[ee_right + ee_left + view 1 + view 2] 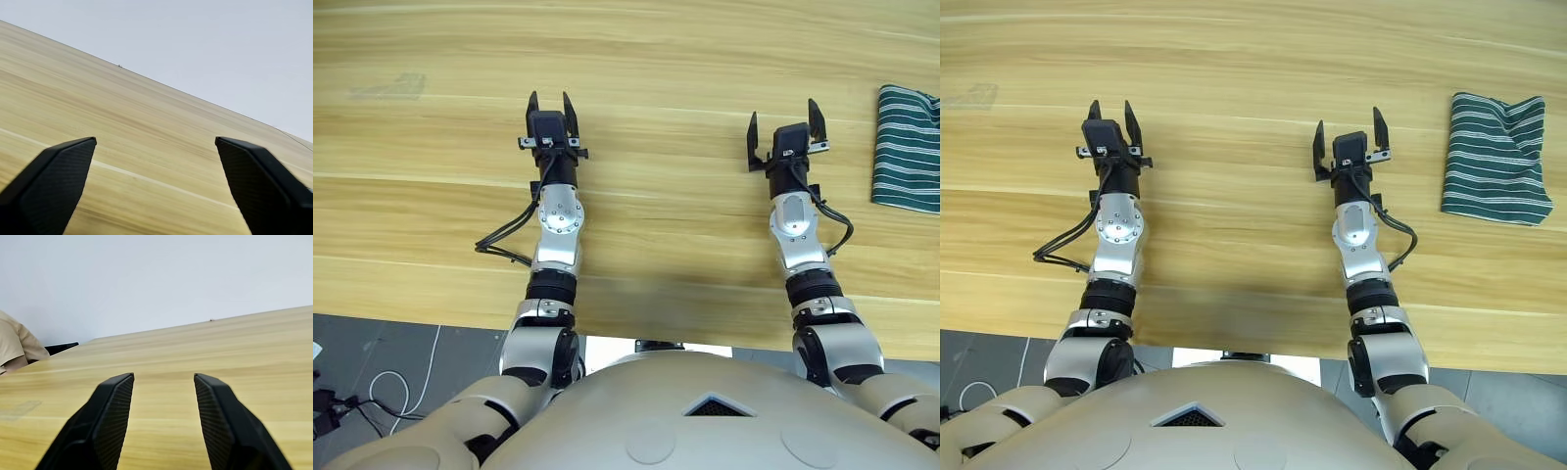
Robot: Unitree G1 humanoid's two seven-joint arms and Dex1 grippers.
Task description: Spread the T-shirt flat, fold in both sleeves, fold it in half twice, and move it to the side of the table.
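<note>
- The T-shirt (1495, 159) lies folded on the table (656, 59), well right of both arms.
- The left gripper (550, 98) and right gripper (783, 111) both have their fingers spread and hold nothing.
- Risk: an outward swing of the right arm could loosen the folds.

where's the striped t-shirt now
In both eye views the green-and-white striped T-shirt lies folded on the wooden table at the robot's far right, beyond the right gripper.
</note>
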